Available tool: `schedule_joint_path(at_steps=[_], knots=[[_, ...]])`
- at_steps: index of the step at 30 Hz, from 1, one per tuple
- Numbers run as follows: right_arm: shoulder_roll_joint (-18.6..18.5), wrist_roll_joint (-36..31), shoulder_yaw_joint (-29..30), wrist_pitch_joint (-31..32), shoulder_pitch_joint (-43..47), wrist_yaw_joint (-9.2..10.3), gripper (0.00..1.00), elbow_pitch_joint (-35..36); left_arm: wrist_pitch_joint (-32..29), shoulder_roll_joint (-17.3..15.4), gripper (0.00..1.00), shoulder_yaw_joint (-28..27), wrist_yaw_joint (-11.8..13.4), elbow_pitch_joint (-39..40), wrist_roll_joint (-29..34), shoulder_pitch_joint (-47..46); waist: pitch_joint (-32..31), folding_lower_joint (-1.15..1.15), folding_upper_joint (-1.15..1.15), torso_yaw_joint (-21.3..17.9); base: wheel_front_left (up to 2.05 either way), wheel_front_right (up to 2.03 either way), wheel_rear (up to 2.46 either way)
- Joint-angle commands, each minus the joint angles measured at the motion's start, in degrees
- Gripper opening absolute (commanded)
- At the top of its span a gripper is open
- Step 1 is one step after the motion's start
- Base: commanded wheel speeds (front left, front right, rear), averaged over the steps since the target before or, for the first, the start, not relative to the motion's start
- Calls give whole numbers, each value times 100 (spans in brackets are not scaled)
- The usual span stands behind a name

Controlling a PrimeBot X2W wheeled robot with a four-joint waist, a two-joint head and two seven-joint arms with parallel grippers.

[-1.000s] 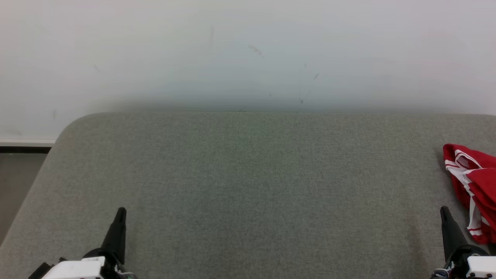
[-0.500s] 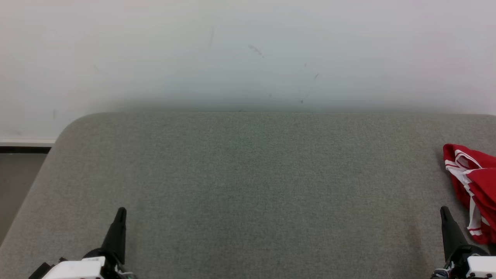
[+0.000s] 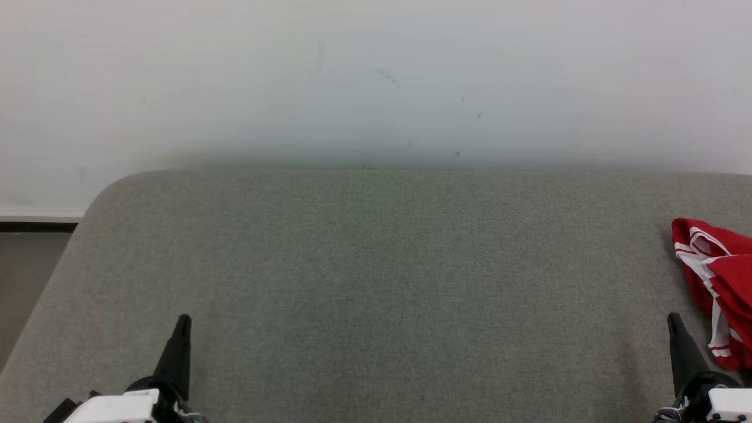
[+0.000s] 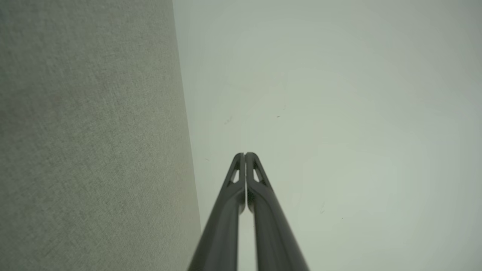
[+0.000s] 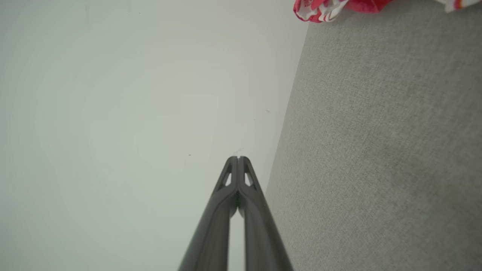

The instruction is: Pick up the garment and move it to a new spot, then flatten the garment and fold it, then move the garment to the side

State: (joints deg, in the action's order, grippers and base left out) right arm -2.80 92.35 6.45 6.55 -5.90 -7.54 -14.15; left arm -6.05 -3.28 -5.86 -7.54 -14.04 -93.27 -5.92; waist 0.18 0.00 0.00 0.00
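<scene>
The garment [image 3: 719, 288], red with white stripes, lies crumpled at the right edge of the grey padded surface [image 3: 376, 282], partly cut off by the picture's edge. A red and white bit of the garment [image 5: 327, 8] shows at the top of the right wrist view. My right gripper [image 3: 674, 320] is shut, at the lower right, just left of the garment and apart from it. Its tips [image 5: 238, 159] press together with nothing between them. My left gripper [image 3: 184, 320] is shut at the lower left, far from the garment, its tips [image 4: 245, 154] touching and holding nothing.
A pale wall [image 3: 376, 82] rises right behind the grey surface's far edge. The surface's rounded left corner [image 3: 111, 188] drops to a dark floor strip [image 3: 29, 264] with a white baseboard. Bare grey fabric stretches between the two grippers.
</scene>
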Motion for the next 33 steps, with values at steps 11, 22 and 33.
schedule_joint_path(at_steps=[11, 22, 33], knots=[[-6, 14, 21, 16, -75, 10, 0, 22, -25, -5, 0, -36, -12, -3, 83, -68, 0, 0, 0, 0, 0, 0, 0], [-6, 14, 21, 16, -75, 10, 0, 23, -34, -3, 0, -41, -12, -3, 92, -69, 0, 0, 0, 0, 0, 0, 0], [-6, 14, 21, 15, -75, 10, 0, 23, -37, 1, 0, -48, -12, -3, 95, -69, 0, 0, 0, 0, 0, 0, 0]])
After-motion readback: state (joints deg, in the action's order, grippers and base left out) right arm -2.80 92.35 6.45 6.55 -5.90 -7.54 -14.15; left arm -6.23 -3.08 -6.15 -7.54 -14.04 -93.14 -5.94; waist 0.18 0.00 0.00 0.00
